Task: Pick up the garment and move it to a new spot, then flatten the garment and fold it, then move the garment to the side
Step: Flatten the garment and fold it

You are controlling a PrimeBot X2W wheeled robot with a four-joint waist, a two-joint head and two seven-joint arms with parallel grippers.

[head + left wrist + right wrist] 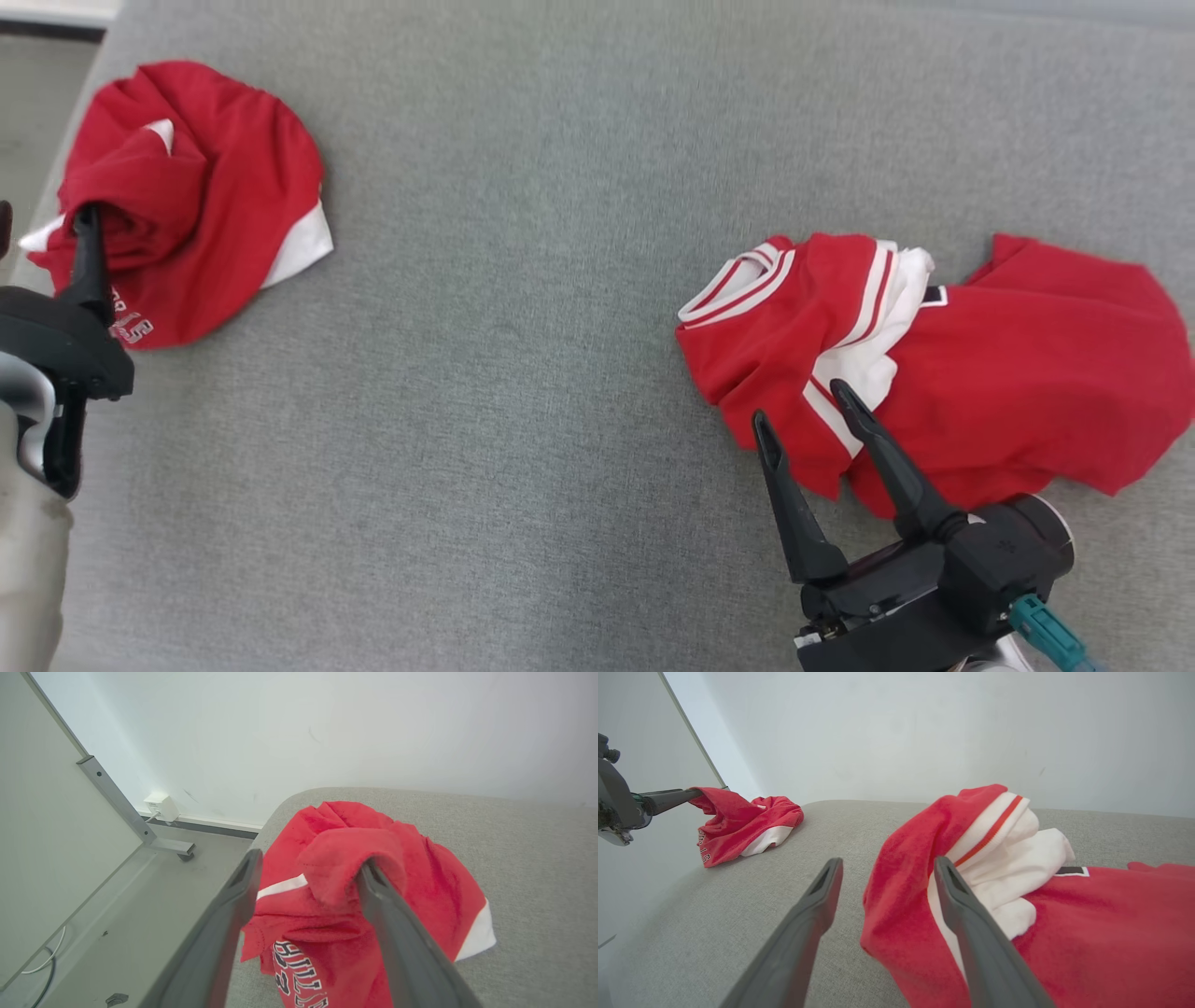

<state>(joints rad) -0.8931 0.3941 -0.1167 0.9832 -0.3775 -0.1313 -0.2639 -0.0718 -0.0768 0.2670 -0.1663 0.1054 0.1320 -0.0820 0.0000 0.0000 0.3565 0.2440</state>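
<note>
Partly legible: "BULL" on red garment (420,882).

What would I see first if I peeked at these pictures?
Two bright red garments lie on the grey padded surface: a crumpled jersey by its left edge and a red-and-white garment on the right. The open left gripper has a jersey fold draped over one finger; the open right gripper points at the other garment's near edge.

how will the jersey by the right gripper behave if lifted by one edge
Probably floppy: the jersey lies crumpled in soft folds, so it should sag and unfurl. Likely light, being thin cloth. It may drag rather than slide on the textured grey surface.
</note>
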